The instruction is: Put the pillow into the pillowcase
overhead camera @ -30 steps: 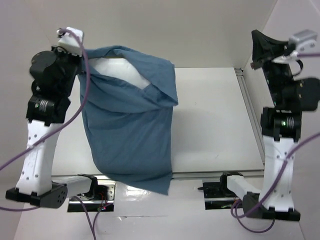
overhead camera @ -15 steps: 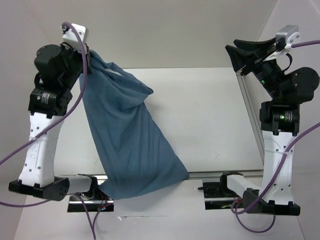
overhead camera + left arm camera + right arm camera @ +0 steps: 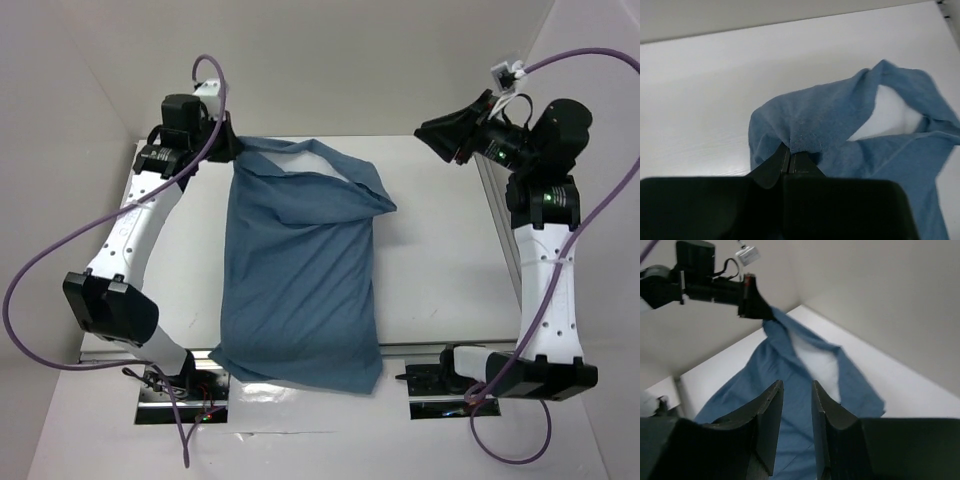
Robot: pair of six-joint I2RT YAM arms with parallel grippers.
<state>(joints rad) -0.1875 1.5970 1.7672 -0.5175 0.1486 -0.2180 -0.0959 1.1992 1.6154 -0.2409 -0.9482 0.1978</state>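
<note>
Looking at a plain white table (image 3: 440, 250) here, spreading flat below and ahead of the left gripper (image 3: 789, 150) and lying well under the right gripper (image 3: 796, 385). Getting boxed in by bare off-white walls on three sides: back wall (image 3: 350, 60) rising just beyond the left gripper's tips, left wall (image 3: 40, 150) leaning in on its outer side, right wall (image 3: 600, 25) closing in close behind the right gripper. Also spotting a silvery side rail (image 3: 497, 230) hugging the table edge below the right gripper, plus a near rail (image 3: 450, 347) crossing the table's front edge. Getting soft, even light everywhere, throwing only faint shadows.
</note>
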